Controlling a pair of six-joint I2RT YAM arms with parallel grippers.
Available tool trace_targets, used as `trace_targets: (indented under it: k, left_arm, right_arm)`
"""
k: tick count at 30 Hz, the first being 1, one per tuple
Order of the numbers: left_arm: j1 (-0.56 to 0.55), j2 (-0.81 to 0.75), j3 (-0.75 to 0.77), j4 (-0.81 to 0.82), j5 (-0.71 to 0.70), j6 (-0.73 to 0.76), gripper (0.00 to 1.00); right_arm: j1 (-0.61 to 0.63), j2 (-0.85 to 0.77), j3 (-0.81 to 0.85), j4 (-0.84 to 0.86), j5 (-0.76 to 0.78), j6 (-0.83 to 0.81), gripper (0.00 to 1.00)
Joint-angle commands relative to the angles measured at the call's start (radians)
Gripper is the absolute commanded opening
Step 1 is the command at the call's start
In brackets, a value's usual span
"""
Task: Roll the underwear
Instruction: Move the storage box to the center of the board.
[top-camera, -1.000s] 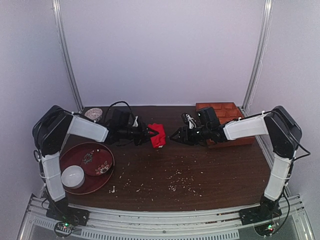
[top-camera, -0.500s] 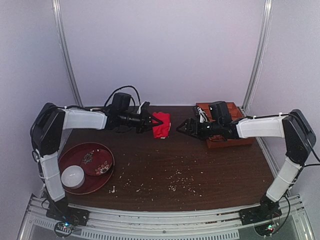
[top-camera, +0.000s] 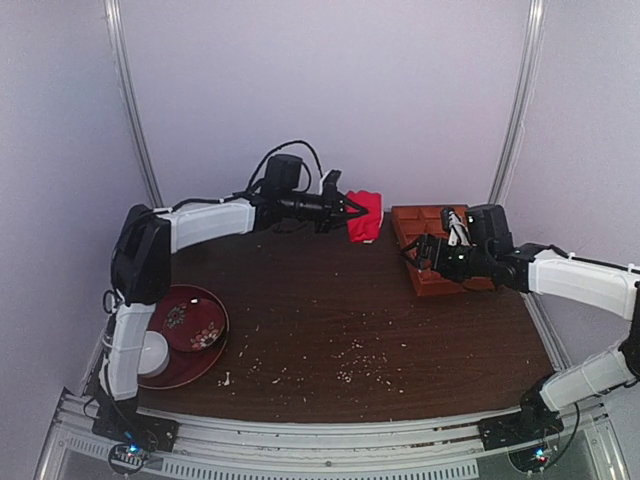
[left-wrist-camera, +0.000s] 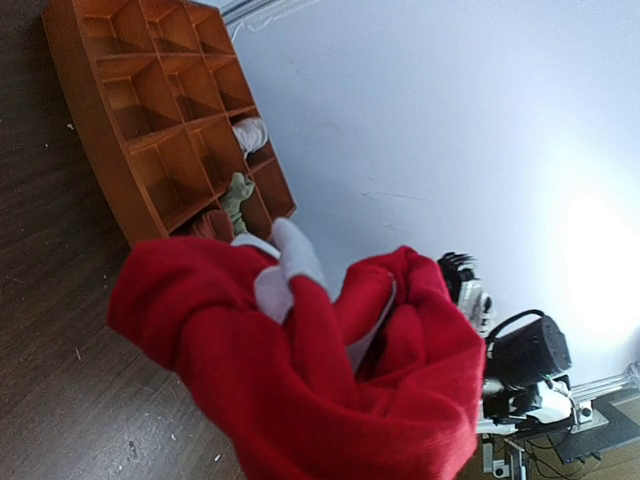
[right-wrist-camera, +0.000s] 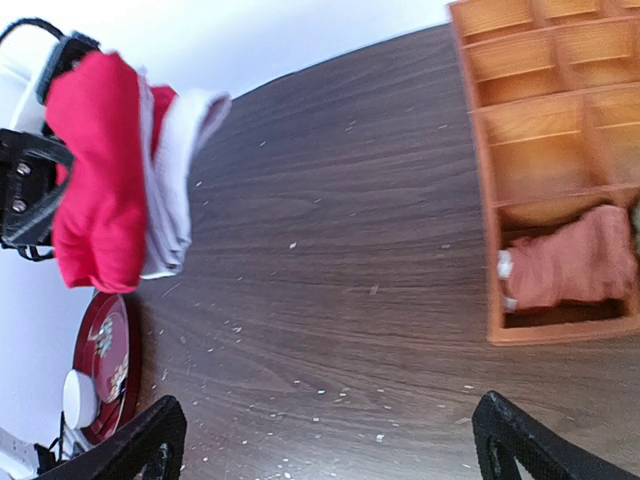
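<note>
The underwear (top-camera: 364, 215) is a bunched red bundle with white trim, held off the table at the back, just left of the orange divided box (top-camera: 425, 214). My left gripper (top-camera: 349, 211) is shut on it. In the left wrist view the underwear (left-wrist-camera: 300, 380) fills the lower frame and hides the fingers. My right gripper (top-camera: 412, 254) stands wide open and empty at the box's near-left corner. In its wrist view the right gripper (right-wrist-camera: 330, 440) faces bare table, with the underwear (right-wrist-camera: 95, 180) at far left.
The box (right-wrist-camera: 540, 120) has many compartments; one holds a pinkish cloth bundle (right-wrist-camera: 570, 265). A red tray (top-camera: 190, 325) with a white bowl (top-camera: 150, 355) sits at the near left. Crumbs (top-camera: 350, 360) are scattered over the dark wooden table.
My left arm has lifted the underwear back and right, toward the box. My right gripper has opened wide and drawn back rightward to the box's front corner.
</note>
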Motion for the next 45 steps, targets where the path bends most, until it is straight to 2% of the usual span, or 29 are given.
trace_targets:
  k: [1, 5, 9, 16, 19, 23, 26, 28, 34, 37, 41, 45]
  left_arm:
    - [-0.028, 0.112, 0.177, -0.046, 0.019, -0.038, 0.00]
    - [-0.044, 0.212, 0.313, -0.043, 0.002, -0.094, 0.00]
    - [-0.053, 0.262, 0.366, -0.028, -0.012, -0.128, 0.00]
    - [-0.054, 0.221, 0.286, 0.000, -0.004, -0.125, 0.00]
    - [-0.054, 0.181, 0.230, 0.026, 0.012, -0.118, 0.00]
    - [-0.052, 0.148, 0.155, 0.145, 0.069, -0.169, 0.00]
    - [-0.048, 0.122, 0.104, 0.204, 0.086, -0.189, 0.00]
    - [-0.046, 0.105, 0.071, 0.225, 0.087, -0.188, 0.00]
    - [-0.046, 0.071, 0.001, 0.297, 0.105, -0.238, 0.00]
    - [-0.046, 0.063, -0.018, 0.312, 0.112, -0.244, 0.00]
    - [-0.045, 0.054, -0.040, 0.320, 0.114, -0.245, 0.00]
    - [-0.045, 0.043, -0.059, 0.329, 0.112, -0.247, 0.00]
  right_arm:
    - [-0.037, -0.094, -0.045, -0.117, 0.152, 0.025, 1.00]
    - [-0.075, -0.166, -0.079, -0.155, 0.173, 0.032, 1.00]
    - [-0.102, -0.201, -0.098, -0.174, 0.169, 0.031, 1.00]
    - [-0.223, -0.166, -0.124, -0.098, 0.139, 0.095, 1.00]
    - [-0.260, -0.107, -0.080, -0.078, 0.124, 0.113, 1.00]
    - [-0.276, -0.016, -0.003, -0.039, 0.103, 0.085, 1.00]
    - [-0.279, 0.058, 0.100, -0.092, 0.107, 0.048, 0.92]
    - [-0.278, 0.099, 0.152, -0.121, 0.146, 0.018, 0.79]
    - [-0.284, 0.218, 0.351, -0.282, 0.248, -0.046, 0.61]
    - [-0.300, 0.291, 0.440, -0.353, 0.260, -0.064, 0.47]
    - [-0.329, 0.373, 0.515, -0.389, 0.249, -0.070, 0.40]
    - [-0.353, 0.453, 0.585, -0.425, 0.234, -0.074, 0.39]
